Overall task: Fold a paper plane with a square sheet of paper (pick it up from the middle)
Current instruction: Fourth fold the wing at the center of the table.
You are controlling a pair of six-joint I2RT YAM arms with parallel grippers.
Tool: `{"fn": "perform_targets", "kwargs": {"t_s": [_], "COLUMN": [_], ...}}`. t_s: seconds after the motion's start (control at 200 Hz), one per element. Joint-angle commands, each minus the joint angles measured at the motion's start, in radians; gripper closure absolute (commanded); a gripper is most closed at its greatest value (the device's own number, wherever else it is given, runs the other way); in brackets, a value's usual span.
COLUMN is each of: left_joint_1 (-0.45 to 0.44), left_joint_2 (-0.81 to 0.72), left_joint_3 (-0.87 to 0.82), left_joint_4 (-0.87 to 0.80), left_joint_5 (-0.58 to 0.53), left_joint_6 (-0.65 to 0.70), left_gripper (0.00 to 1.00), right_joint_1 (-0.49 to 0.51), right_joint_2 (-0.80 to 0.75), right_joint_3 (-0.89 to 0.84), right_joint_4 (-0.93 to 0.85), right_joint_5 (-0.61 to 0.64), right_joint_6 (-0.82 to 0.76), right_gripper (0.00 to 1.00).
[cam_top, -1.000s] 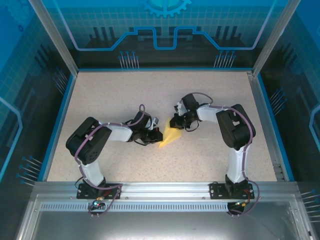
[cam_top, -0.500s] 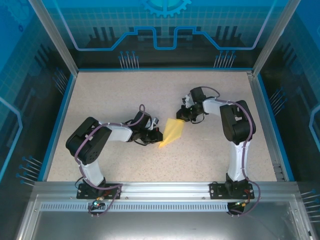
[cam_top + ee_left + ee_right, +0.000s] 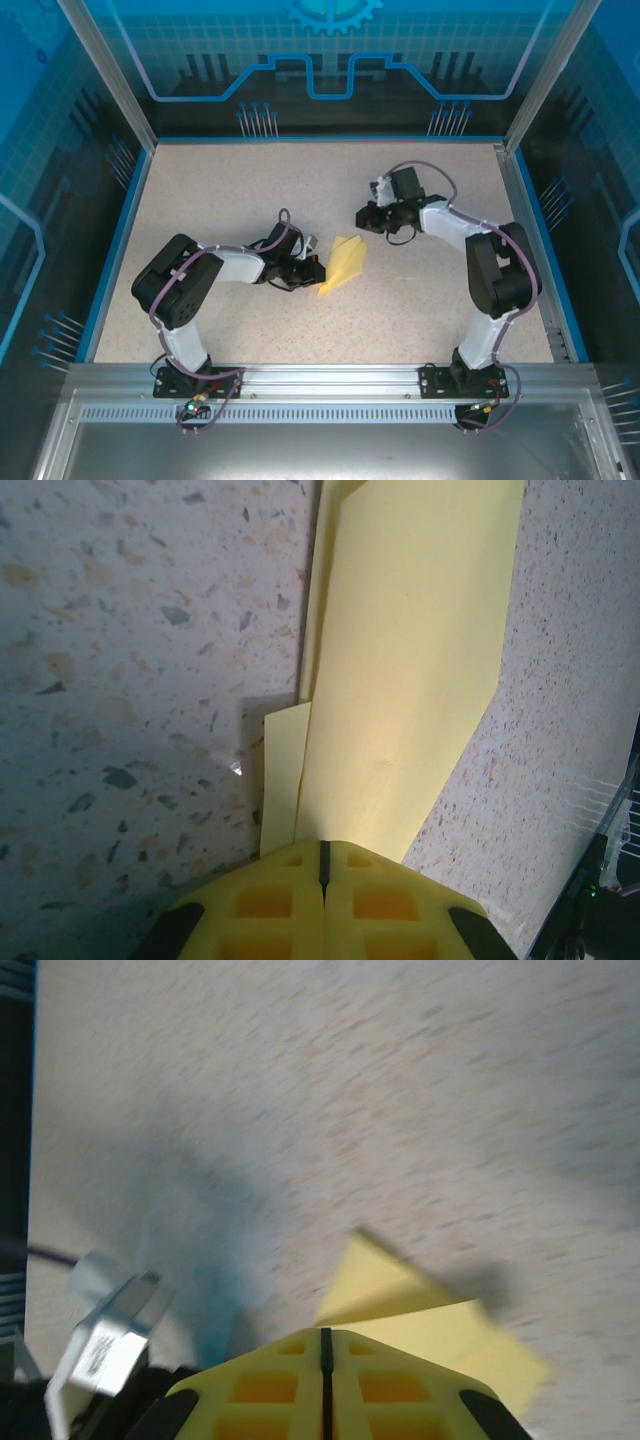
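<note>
Part-folded sheet (image 3: pixel 346 264) is laid flat mid-table (image 3: pixel 250 190), near tip pinned under L gripper (image 3: pixel 322 846), jaws pressed together. R gripper (image 3: pixel 324 1333) is closed too, empty, just beyond. Paper judged thin, light, slippery, easily creased; best taken at centre fold.

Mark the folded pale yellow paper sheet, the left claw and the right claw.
folded pale yellow paper sheet (image 3: pixel 346 262), top view, middle of its upper face.
left claw (image 3: pixel 322 855), left wrist view, seam between closed fingertips.
right claw (image 3: pixel 324 1340), right wrist view, seam between closed fingertips.
</note>
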Motion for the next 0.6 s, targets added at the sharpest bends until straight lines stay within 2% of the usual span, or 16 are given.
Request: {"fn": "perform_targets", "kwargs": {"t_s": [0.0, 0.175, 0.455, 0.595], "left_joint_1": [0.006, 0.005, 0.005, 0.006], "left_joint_2": [0.019, 0.016, 0.018, 0.017], "left_joint_3": [-0.014, -0.013, -0.019, -0.019], "left_joint_4": [-0.147, -0.149, -0.140, -0.141], "left_joint_5": [-0.051, -0.053, -0.055, -0.054], "left_joint_6": [0.017, 0.018, 0.010, 0.010], "left_gripper": [1.00, 1.00, 1.00, 1.00], "right_joint_1": [0.088, 0.181, 0.188, 0.188], "right_joint_2": [0.022, 0.089, 0.136, 0.120], "right_joint_3": [-0.076, -0.081, -0.108, -0.151], "right_joint_4": [0.011, 0.016, 0.034, 0.097], "right_joint_5": [0.008, -0.002, 0.011, -0.042], "right_joint_6": [0.053, 0.058, 0.078, 0.070], "right_gripper": [0.94, 0.95, 0.97, 0.96]}}
